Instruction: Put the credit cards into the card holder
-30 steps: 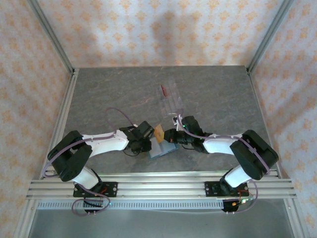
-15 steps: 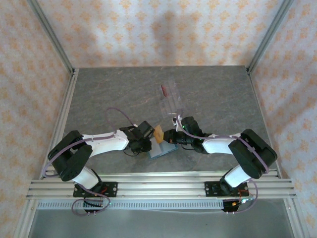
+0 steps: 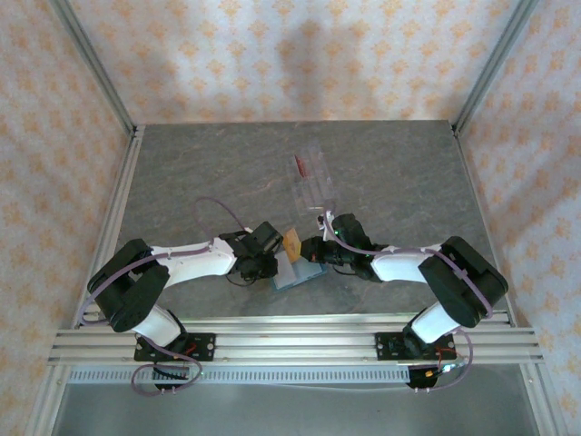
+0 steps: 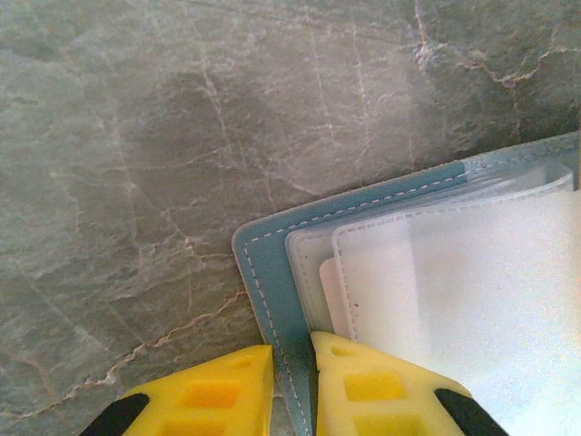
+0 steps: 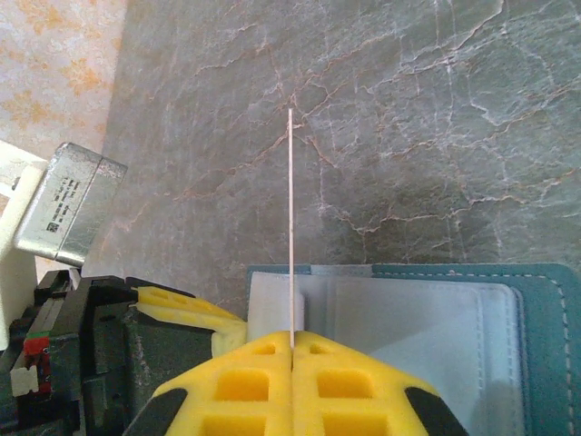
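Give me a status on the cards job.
Done: the holder lies open; no card is clearly in it. In hand: the left tool is part open at its edge, the right tool holds a card upright over it. Left: slide that in, then the red card farther back.

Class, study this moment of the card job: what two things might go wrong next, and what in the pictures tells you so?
The right gripper pinches the orange card by one edge only, so it may twist or slip against a sleeve. The left gripper is still part open at the edge of the card holder, so the holder may slide.
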Action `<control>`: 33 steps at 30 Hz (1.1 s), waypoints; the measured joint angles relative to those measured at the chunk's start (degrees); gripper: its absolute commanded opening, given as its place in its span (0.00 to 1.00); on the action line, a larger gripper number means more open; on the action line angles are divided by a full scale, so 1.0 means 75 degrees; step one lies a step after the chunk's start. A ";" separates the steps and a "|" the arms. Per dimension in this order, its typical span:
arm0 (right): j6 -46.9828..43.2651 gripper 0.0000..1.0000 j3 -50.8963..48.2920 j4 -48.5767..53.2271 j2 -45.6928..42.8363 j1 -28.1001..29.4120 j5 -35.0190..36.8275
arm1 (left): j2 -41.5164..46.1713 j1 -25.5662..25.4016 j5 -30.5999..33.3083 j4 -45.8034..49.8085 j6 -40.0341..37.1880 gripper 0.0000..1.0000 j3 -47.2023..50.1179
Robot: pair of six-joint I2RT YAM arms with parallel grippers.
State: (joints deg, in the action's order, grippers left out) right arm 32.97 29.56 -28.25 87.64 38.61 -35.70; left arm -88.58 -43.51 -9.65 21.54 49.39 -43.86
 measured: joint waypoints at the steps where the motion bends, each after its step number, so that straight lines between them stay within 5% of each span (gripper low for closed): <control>1: -0.0003 0.00 0.0000 0.0000 0.0000 0.0000 0.0017 | 0.0000 0.0000 0.0000 0.0000 0.0000 0.18 0.0000; 33: 0.0210 0.00 -0.0064 -0.0189 0.0052 0.0076 -0.0274 | -0.0055 -0.0023 0.0015 0.0050 0.0000 0.17 -0.0050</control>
State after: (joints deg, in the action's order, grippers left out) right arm 34.54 29.08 -29.67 88.03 39.18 -37.76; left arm -88.99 -43.68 -9.54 21.91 49.39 -44.23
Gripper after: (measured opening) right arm 0.041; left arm 0.175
